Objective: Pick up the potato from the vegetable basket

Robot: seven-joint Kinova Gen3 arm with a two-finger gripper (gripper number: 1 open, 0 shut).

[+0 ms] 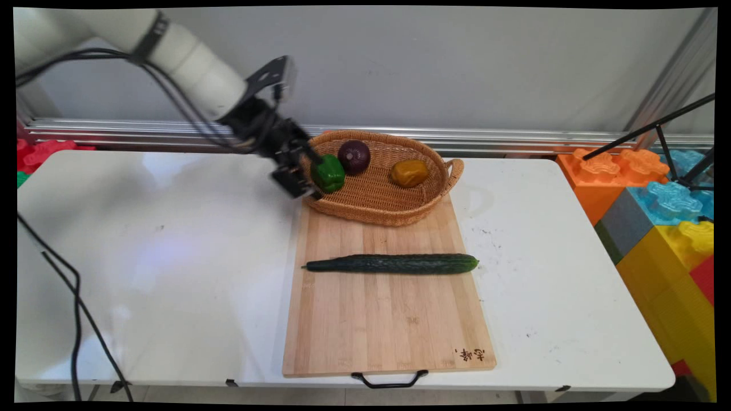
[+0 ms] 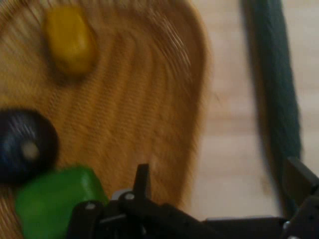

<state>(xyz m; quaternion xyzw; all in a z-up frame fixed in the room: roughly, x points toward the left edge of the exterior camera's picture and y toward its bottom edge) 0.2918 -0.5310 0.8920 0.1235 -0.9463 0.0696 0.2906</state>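
Hovering over the basket [image 1: 378, 217] rim, the tool [image 1: 310, 176] gapes wide and empty, just beside the green pepper [image 1: 329, 173].

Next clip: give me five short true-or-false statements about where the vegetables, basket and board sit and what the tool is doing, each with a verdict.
1. The cucumber lies on the cutting board. True.
2. The wicker basket holds three items. True: a green pepper, a purple onion and a yellow pepper.
3. The tool is shut on the cucumber. False: it is at the basket's left rim beside the green pepper, fingers apart, holding nothing.
4. The basket stands on the bare table, clear of the board. False: its near part rests on the board's far end.
5. The yellow pepper sits in the basket's right part, apart from the onion. True.
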